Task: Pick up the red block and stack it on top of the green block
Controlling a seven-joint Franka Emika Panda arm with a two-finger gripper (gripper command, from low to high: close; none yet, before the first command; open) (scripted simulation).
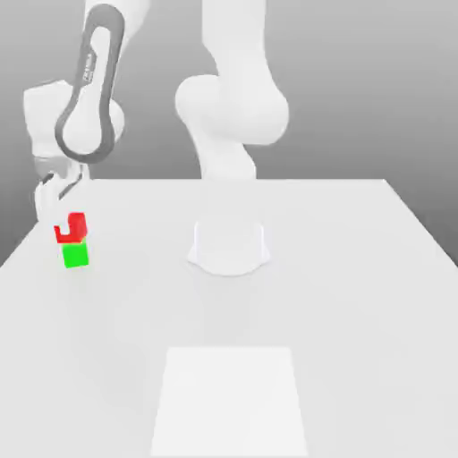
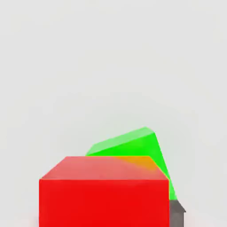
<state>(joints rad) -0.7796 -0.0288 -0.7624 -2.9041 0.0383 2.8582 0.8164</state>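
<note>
The Franka arm (image 1: 94, 85) reaches down at the upper left of the exterior view, with its white base column (image 1: 230, 116) standing at upper centre on the white table (image 1: 340, 268). The gripper (image 1: 61, 215) sits at the left edge of the table, its fingers closed on the red block (image 1: 72, 229); one white finger (image 1: 46, 202) covers part of the block's upper left corner. The red block is directly above the green block (image 1: 75, 256), at the left of the frame; whether the two touch cannot be told from this view. In the hand view, the red block (image 2: 104, 190) fills the lower centre of the frame, and the green block (image 2: 133, 144) shows behind and beneath it, turned at an angle to it. A paler square patch (image 1: 231, 398) lies on the table at lower centre.
</note>
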